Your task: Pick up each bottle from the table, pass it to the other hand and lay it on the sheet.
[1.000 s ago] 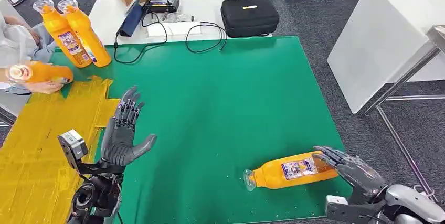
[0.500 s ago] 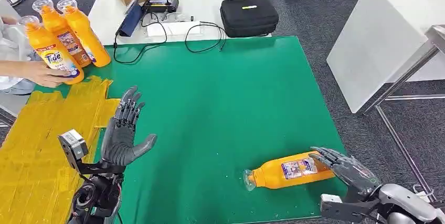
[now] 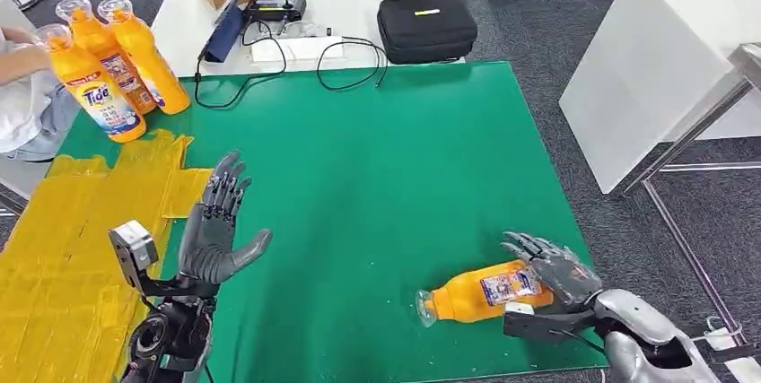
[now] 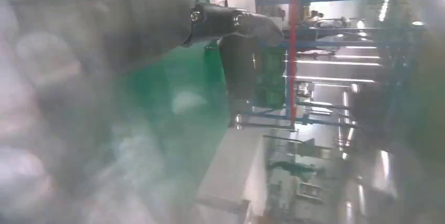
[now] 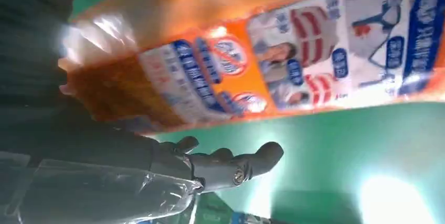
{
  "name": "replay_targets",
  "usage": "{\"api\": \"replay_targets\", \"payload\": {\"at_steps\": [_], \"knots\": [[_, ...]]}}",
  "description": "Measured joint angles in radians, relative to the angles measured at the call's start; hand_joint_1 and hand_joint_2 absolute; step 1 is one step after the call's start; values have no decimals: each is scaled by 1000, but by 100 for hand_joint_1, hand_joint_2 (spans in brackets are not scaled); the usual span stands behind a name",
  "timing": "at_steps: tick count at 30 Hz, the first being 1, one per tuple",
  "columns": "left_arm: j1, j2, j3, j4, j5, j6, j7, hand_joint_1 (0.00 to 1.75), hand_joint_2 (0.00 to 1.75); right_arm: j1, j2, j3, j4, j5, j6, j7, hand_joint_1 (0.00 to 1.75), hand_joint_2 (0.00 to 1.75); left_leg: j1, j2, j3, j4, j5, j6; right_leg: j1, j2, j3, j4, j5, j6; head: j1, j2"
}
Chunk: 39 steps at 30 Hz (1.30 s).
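We see an orange bottle [image 3: 480,292] lying on the green worktop [image 3: 386,177], our right robot hand [image 3: 552,266] at its base, fingers spread over it, our left robot hand [image 3: 215,221] raised, spread, holding nothing, beside the yellow sheet [image 3: 63,248]

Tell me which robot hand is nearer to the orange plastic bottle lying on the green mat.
Right. The right robot hand is at the base end of the orange plastic bottle, fingers over it. The left robot hand is raised, open, across the green mat near the yellow sheet.
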Motion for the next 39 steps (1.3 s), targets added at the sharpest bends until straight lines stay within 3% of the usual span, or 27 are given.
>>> {"api": "replay_targets", "payload": {"at_steps": [8, 9, 10, 11, 13, 20, 39], "knots": [[-4, -8, 5, 16, -4, 3, 1, 0, 175, -100, 44, 62, 129, 48, -46, 37, 0, 175, 0, 0, 3, 0, 0, 0, 0, 0, 2, 0, 0, 0, 0, 0], [-4, -8, 5, 16, -4, 3, 1, 0, 175, -110, 47, 67, 137, 49, -46, 38, 19, 175, 0, 1, 4, 0, 0, 0, 0, 0, 3, 0, 0, 0, 0, 0], [-6, -8, 5, 19, -4, 2, 2, 0, 175, -118, 50, 75, 152, 49, -46, 38, 124, 175, 0, 1, 5, 0, 0, 0, 0, 1, 3, 0, 0, 0, 0, 0], [-8, -8, 5, 22, -4, 1, 2, 0, 175, -126, 50, 80, 163, 49, -42, 38, 124, 175, 0, 2, 6, 0, 0, 0, 0, 1, 4, 0, 0, 0, 0, 0], [-16, -8, 7, 29, -4, 0, 3, 0, 175, -144, 49, 95, 186, 42, -26, 39, 175, 175, 0, 3, 7, 0, -1, 0, 0, 1, 6, -1, 0, 0, 0, 0], [-29, -8, 15, 51, -2, 0, 2, 0, 175, -179, 10, 133, 232, 11, 22, 39, 175, 175, 0, 1, 13, 1, -1, 2, 0, 1, 12, -1, 0, 1, 0, 0], [-31, -8, 19, 65, -2, 0, 0, 0, 175, -200, 8, 150, 252, 4, 20, 44, 175, 175, 0, 1, 13, 3, -1, 4, 0, 1, 14, -2, 1, 2, 0, 0]]}}
